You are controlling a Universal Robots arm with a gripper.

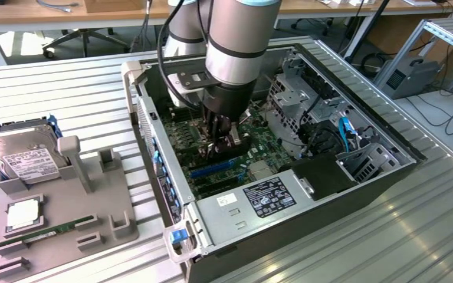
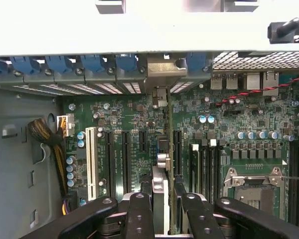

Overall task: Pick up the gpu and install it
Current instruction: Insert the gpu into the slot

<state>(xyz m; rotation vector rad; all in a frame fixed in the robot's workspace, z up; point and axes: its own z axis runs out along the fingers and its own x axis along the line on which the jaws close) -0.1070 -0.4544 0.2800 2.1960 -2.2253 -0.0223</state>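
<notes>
Gripper (image 2: pixel 162 219) clamped narrow on gpu (image 2: pixel 162 199), card edge-on between fingers, inside case (image 1: pixel 384 141) over mobo (image 2: pixel 224 124) slots. Bracket (image 2: pixel 162 69) end at 12 o'clock in wrist view, at rear slot wall; long axis runs 12–6, parallel to slots. Step tip, imo: keep card upright, edge lined w/ slot, bracket tucked in rear opening, press straight down evenly, no twist.

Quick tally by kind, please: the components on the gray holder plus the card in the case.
Hard drive: 1
CPU: 1
RAM stick: 1
GPU: 1
Total: 4
</notes>
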